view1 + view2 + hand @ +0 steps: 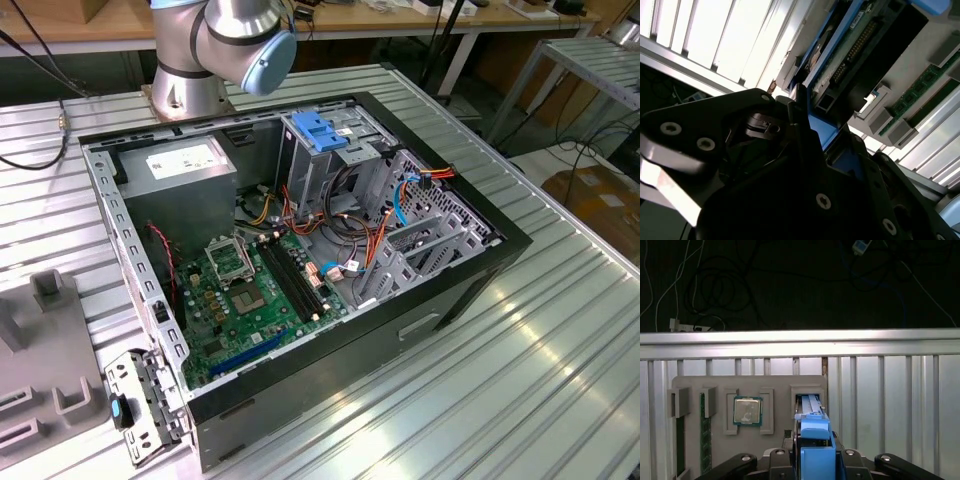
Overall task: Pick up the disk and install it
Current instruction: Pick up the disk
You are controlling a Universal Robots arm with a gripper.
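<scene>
Blue-railed disk (pixel 810 407) clamped between gripper (pixel 817 452) fingers in first wrist view, jaws tight on both rails, far end in slot of grey tray (pixel 775 385). Second wrist view: PCB side and connector pins showing. CPU (pixel 747 411) in neighbouring pocket, RAM sticks (pixel 704 432) beyond. Ext view: tray at 8 o'clock, open PC case (pixel 450 300) centre, arm base (pixel 190 90) at 12.

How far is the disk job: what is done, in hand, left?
Done: the gripper is at the disk. In hand: it sits on the disk's blue rail, with the disk at its slot in the grey tray. Left: the disk is not yet in the case.
</scene>
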